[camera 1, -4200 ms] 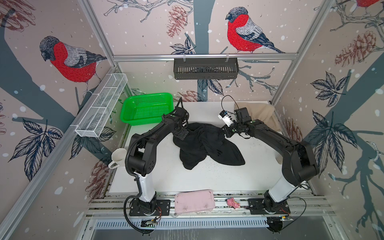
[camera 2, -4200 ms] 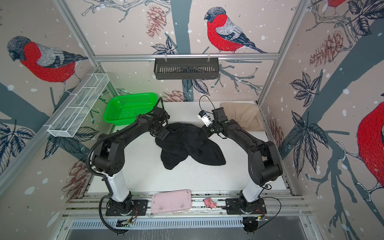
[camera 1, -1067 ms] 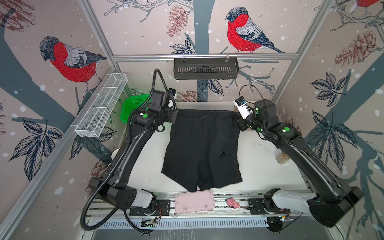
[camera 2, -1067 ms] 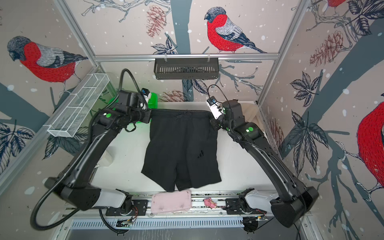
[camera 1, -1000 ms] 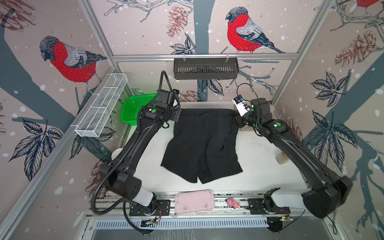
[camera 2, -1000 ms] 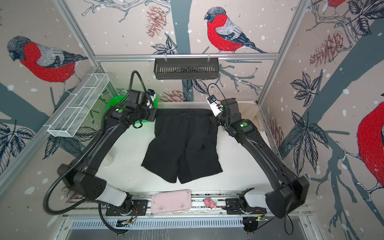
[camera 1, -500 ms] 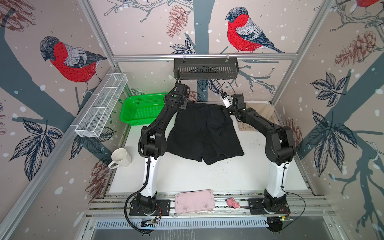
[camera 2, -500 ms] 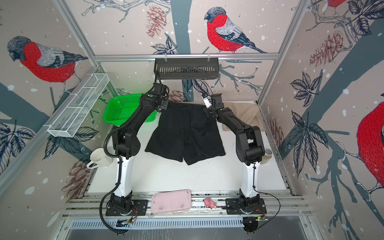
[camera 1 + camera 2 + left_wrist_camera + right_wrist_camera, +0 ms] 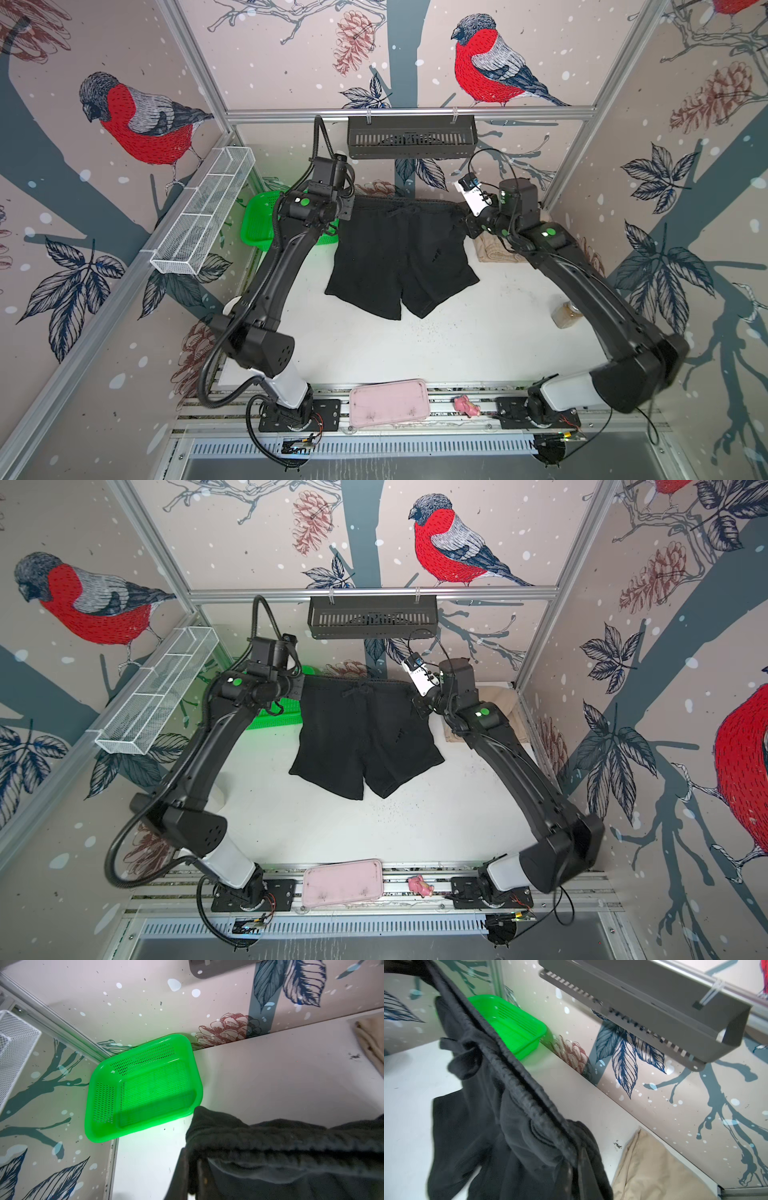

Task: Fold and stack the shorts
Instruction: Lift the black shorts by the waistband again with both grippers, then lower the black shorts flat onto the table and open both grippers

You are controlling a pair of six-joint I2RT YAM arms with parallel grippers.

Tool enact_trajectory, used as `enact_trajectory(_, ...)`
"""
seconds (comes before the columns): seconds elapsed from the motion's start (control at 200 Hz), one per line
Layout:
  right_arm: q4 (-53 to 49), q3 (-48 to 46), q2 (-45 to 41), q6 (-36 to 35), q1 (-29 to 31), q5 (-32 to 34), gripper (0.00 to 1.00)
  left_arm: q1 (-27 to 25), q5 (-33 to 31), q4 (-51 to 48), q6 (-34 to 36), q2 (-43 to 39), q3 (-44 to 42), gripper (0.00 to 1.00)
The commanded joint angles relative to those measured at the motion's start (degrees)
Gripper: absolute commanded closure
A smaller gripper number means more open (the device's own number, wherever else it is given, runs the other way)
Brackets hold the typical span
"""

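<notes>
Black shorts held up over the white table, stretched flat between two arms in both top views. Pinched tight at one end of the waistband by the left gripper, clamped on the cloth. Pinched tight at the other end by the right gripper, also clamped on the cloth. Waistband pulled straight across near the back wall, with a little tied string in the middle. Two wide legs hanging down, lower ends down near the table top; cannot tell if touching it.

Tan shorts lying on the table at the back right, just beside the right gripper, partly hidden by the arm. Seen close by in the right wrist view, folded and flat.

Green basket sitting in the back left corner, just beside the left gripper. Pink pad and small pink rag lying on the front rail, well apart from the black shorts. Little jar standing near the right edge of the table.
</notes>
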Motion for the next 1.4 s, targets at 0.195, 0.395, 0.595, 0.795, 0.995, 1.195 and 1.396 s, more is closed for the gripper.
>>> enact_trajectory(0.195, -13.99, 4.16, -17.10, 4.40, 8.86, 8.60, 1.00, -0.05, 2.04, -14.89, -2.18, -15.28, 4.41, 1.00)
enact_trajectory(0.395, -19.12, 7.27, -20.23, 6.85, 11.90, 8.94, 1.00, -0.71, 1.28, -20.80, -4.14, -16.36, 6.26, 1.00)
enact_trajectory(0.595, -20.42, 8.58, -17.33, 7.02, 12.49, 12.36, 1.00, -1.21, -2.51, -21.95, -5.60, -13.19, 8.43, 1.00)
enact_trajectory(0.795, -14.62, 4.80, -9.58, 4.78, 6.59, 15.86, 1.00, -1.11, -7.99, -18.43, -4.45, -3.17, 5.19, 1.00)
enact_trajectory(0.995, 1.47, -4.01, 0.45, 3.69, -6.93, 7.15, 1.00, -0.48, -10.18, -7.52, -3.08, 9.80, 3.99, 1.00)
enact_trajectory(1.195, 14.39, -4.05, 18.02, 3.23, -11.26, 1.86, 1.00, 1.15, -14.46, -6.11, -1.99, 30.95, 19.39, 1.00)
enact_trajectory(1.396, 15.68, 9.61, 38.44, 4.31, -11.87, -0.50, 1.00, 1.37, -18.10, 0.73, 0.12, 43.77, 29.35, 1.00)
